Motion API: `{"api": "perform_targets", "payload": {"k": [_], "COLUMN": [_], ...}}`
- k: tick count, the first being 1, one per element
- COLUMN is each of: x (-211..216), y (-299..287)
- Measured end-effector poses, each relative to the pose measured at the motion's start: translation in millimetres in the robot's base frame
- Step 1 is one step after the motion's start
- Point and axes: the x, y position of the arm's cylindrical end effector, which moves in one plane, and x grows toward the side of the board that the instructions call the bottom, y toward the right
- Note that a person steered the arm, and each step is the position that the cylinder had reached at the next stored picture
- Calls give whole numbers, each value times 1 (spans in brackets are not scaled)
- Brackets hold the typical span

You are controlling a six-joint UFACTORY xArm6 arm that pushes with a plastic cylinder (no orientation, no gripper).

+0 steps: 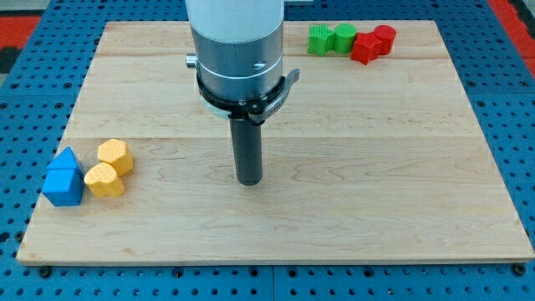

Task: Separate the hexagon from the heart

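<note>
On the wooden table [334,209], no containers show; every block lies straight on the bare wood. Nearest the view's bottom, at the view's left edge, a cluster of blocks sits together: two blue blocks [63,177] pressed against each other (their shapes are hard to make out, one behind the other), and just to their right the yellow heart [104,180] with the yellow hexagon [115,156] touching it from behind, so the two task blocks are in contact. Toward the middle of the table my tip [248,181] rests on the wood, well apart from the yellow pair and to their right, with no block near it. This arm carries a plain rod with no hand, so nothing is spread, pressed together or pinching. The upper part of the arm is cut off by the view's top. Farthest away, near the view's top right, four blocks stand in a row touching one another: a green block [319,39], a second green block [343,38], a red block [365,48] and a second red block [384,38], their exact shapes unclear. Count: two blue, two yellow, two green, two red.
</note>
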Motion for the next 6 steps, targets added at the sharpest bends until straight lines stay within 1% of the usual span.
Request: {"api": "perform_targets", "payload": {"k": [1,3,4,5,6], "x": [0,0,-9,32,105], "y": [0,41,59,31,-48]}}
